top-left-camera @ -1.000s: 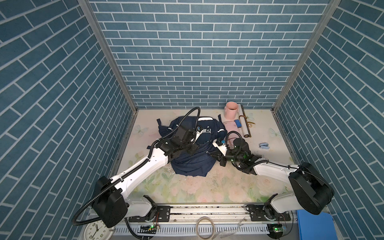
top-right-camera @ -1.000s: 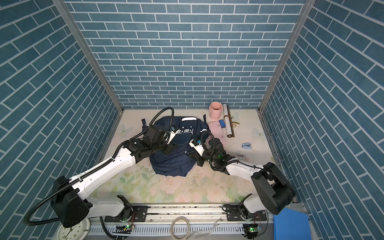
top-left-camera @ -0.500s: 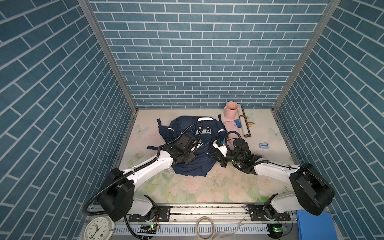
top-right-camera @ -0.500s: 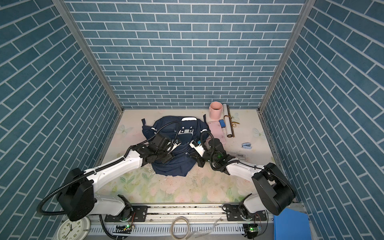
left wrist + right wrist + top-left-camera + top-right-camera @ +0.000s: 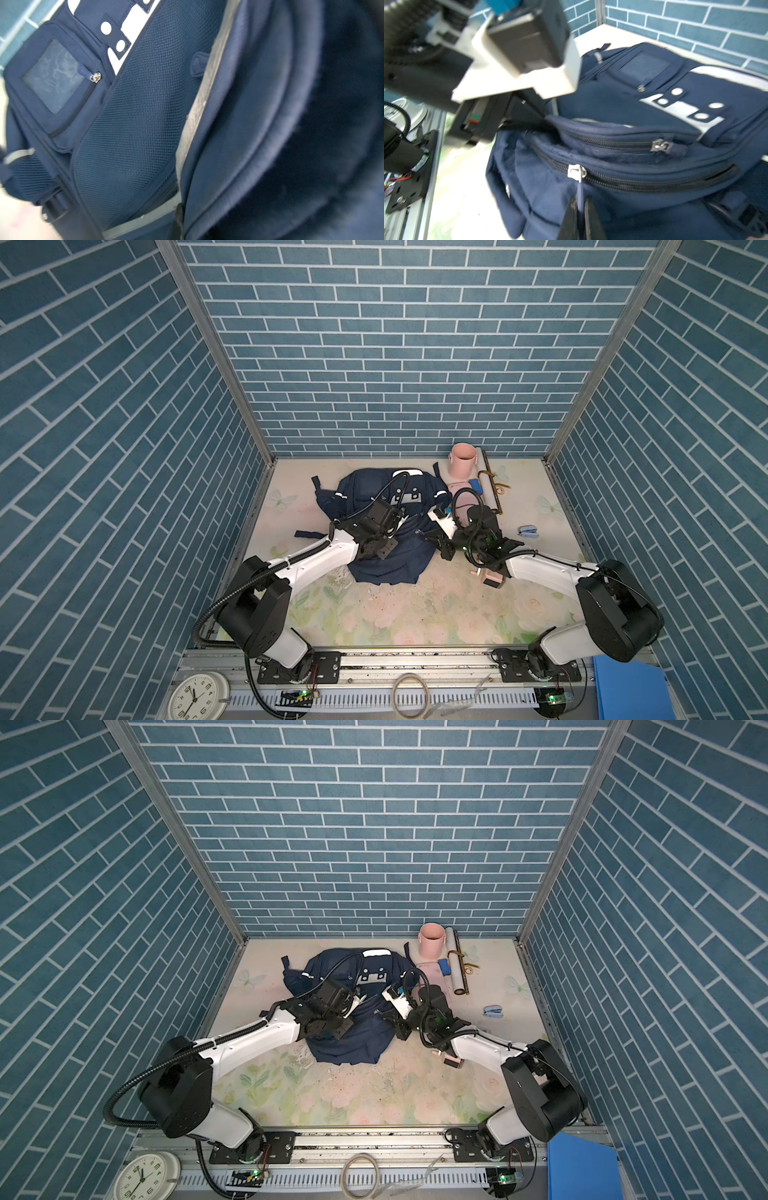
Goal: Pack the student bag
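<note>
The right gripper [image 5: 580, 220] is cut off at the edge — only two black fingertips [image 5: 569, 218] show. Beyond them the left gripper [image 5: 529, 124] blurs, its tips hidden by the large navy-blue fabric backpack [image 5: 643, 158].

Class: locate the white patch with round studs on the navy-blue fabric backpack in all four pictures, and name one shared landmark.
Top view: white studded patch, far half of the navy-blue fabric backpack.
Top view: same spot.
Left wrist: patch beside the clear window pocket.
Right wrist: patch beside that pocket.
Shared landmark: blue brick wall behind the backpack.
</note>
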